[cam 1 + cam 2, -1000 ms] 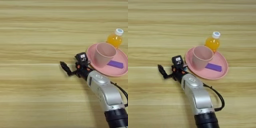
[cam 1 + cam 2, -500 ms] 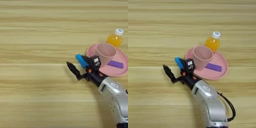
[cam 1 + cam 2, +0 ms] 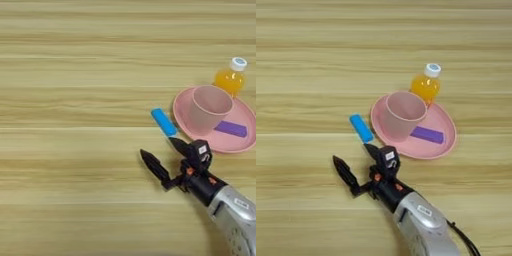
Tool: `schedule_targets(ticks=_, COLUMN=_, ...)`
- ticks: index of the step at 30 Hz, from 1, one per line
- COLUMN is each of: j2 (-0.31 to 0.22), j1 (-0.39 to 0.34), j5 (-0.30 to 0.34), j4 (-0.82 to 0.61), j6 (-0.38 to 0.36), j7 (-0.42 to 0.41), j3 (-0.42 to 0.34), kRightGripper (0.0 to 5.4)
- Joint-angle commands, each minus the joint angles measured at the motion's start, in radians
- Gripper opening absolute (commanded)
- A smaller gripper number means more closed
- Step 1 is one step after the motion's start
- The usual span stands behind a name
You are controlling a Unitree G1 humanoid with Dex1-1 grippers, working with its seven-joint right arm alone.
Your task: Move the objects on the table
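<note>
A wide light tan wooden table (image 3: 75, 100) with horizontal grain stripes is seen from above. On its right part a round pink plate (image 3: 446, 142) is placed. On the plate a pale pink plastic cup (image 3: 401, 114) is standing upright with its mouth open to the top, and just to the right of the cup a flat purple rectangular block (image 3: 427, 134) is lying on the plate's surface. Behind the plate, close to its far rim, a small orange-juice bottle with a white cap (image 3: 426, 85) is standing on the table; whether it is touching the rim cannot be told.

A smaller bright blue block (image 3: 164, 121) is lying flat on the wood just beside the left rim of the plate, turned diagonally — a thin gap seems to be left between it and the plate.

The silver forearm (image 3: 423, 230) is entering from the bottom edge at the right. The right gripper (image 3: 162, 155) of two black fingers is held below the blue block, near it. The two fingers are spread wide apart and nothing is held between them — the tip of one finger (image 3: 177, 145) is found just under the near end of the blue block, while the other finger (image 3: 152, 165) is pointing further to the left over bare wood.
</note>
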Motion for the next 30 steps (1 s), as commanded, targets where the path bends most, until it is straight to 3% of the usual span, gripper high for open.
schedule_targets(ticks=1, j2=-0.003, j1=-0.013, j5=-0.004, j4=-0.007, j6=-0.054, j7=-0.031, j3=-0.02, kRightGripper=5.38)
schedule_targets(ticks=8, j2=0.014, j1=-0.012, j5=-0.01, j4=0.038, j6=-0.081, j7=-0.074, j3=-0.03, kRightGripper=5.38)
schedule_targets(ticks=18, j2=0.053, j1=-0.068, j5=-0.027, j4=0.12, j6=-0.117, j7=-0.128, j3=-0.019, kRightGripper=5.38)
schedule_targets(ticks=30, j2=0.079, j1=-0.135, j5=-0.109, j4=0.219, j6=-0.154, j7=-0.219, j3=-0.002, kRightGripper=5.38)
